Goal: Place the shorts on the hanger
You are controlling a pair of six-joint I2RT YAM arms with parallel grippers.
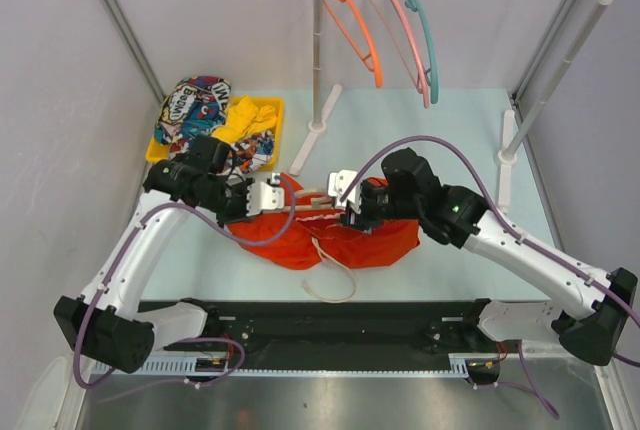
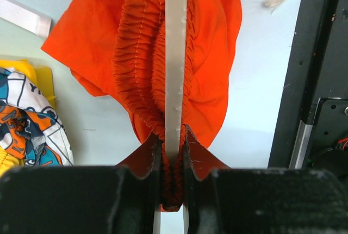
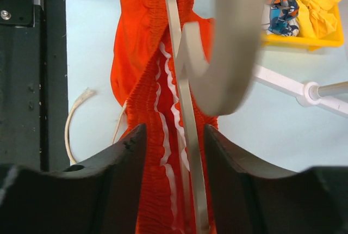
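- The pale blue-green table [image 1: 440, 150] carries the scene. The task's things are held low over its middle, between the two arms.
- The white left arm [image 1: 140, 250] is bent inward from the left edge, and the white right arm [image 1: 520, 250] is reached in from the right. The wrists are brought close and faced toward each other.
- The bright orange-red soft fabric shorts [image 1: 325, 235] are slung bunched between the wrists, their lower folds apparently on the table.
- The beige plastic clothes hanger with a curved hook [image 3: 228, 43] is held with them. Its thin bar is laid along the gathered waistband, hook nearer the right wrist.
- The task is judged part done: bar and waistband are brought together, but whether the bar is passed inside the shorts cannot be told. Draping the shorts to hang freely and letting go are judged left.
- The left pincer [image 2: 173, 141] is pressed together on bar and waistband.
- The right pincer [image 3: 174, 130] is set wider, yet fabric and bar fill it, so it is judged to be still closing on them.
- The cream drawstring cord [image 1: 335, 275] is looped loose on the table, just nearside of the shorts.
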